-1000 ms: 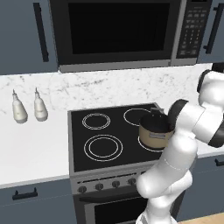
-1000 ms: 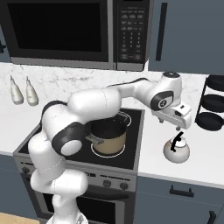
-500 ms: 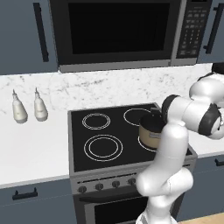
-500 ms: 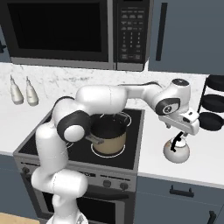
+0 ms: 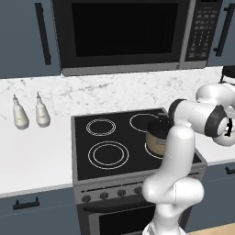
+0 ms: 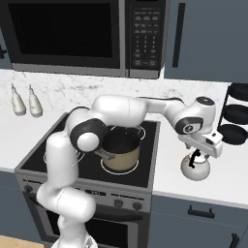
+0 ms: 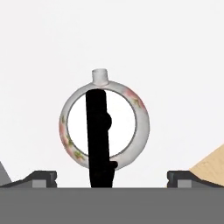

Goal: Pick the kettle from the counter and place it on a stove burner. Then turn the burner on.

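The small white kettle (image 6: 195, 167) with its reddish floral print stands on the white marble counter (image 6: 224, 181), just right of the black cooktop. In the hand view I look straight down on the kettle (image 7: 124, 127): its black arched handle (image 7: 98, 131) runs up the middle and its short spout (image 7: 100, 77) points to the top. My gripper (image 6: 197, 155) hangs right over the kettle, open, and the two fingertips (image 7: 42, 176) sit wide apart on either side of the handle without touching it. The large double-ring stove burner (image 5: 110, 154) lies bare at the cooktop's front left.
A tan pot (image 6: 120, 151) occupies the front right burner, close to my forearm. Two white bottles (image 5: 29, 113) stand on the left counter. A rack of black pans (image 6: 236, 115) rises at the far right. The microwave (image 5: 124, 32) hangs overhead and the knobs (image 5: 114, 193) line the stove front.
My hand has shifted a little right and dropped closer to the kettle, and the elbow has swung. The kettle has not moved.
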{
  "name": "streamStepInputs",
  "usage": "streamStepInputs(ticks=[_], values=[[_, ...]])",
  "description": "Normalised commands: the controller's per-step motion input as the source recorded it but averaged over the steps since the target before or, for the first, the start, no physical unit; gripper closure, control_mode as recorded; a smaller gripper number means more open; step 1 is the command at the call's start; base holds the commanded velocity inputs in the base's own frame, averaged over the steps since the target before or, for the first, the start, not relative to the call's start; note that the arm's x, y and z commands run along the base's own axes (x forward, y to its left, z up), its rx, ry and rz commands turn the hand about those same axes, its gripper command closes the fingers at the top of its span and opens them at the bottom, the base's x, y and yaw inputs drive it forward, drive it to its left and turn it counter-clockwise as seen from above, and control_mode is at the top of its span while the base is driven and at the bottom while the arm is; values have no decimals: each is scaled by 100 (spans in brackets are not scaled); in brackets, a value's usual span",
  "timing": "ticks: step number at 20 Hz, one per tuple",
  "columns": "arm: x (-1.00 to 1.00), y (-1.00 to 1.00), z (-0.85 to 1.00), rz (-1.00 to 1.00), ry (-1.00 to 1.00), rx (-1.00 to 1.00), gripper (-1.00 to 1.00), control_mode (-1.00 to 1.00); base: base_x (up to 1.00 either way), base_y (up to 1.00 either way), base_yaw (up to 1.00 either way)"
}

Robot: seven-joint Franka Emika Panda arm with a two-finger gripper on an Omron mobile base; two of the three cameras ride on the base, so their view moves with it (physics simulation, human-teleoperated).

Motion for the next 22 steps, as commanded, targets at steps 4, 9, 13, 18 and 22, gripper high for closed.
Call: streamStepInputs(ticks=[4, 9, 13, 18, 22], values=[[0, 0, -3, 0, 0, 0, -100, -100, 0, 0, 0], [0, 7, 0, 0, 0, 0, -100, -100, 0, 0, 0], [1, 13, 0, 0, 0, 0, -100, -100, 0, 0, 0], [1, 2, -13, 0, 0, 0, -100, -100, 0, 0, 0], [1, 0, -24, 0, 0, 0, -100, -100, 0, 0, 0]])
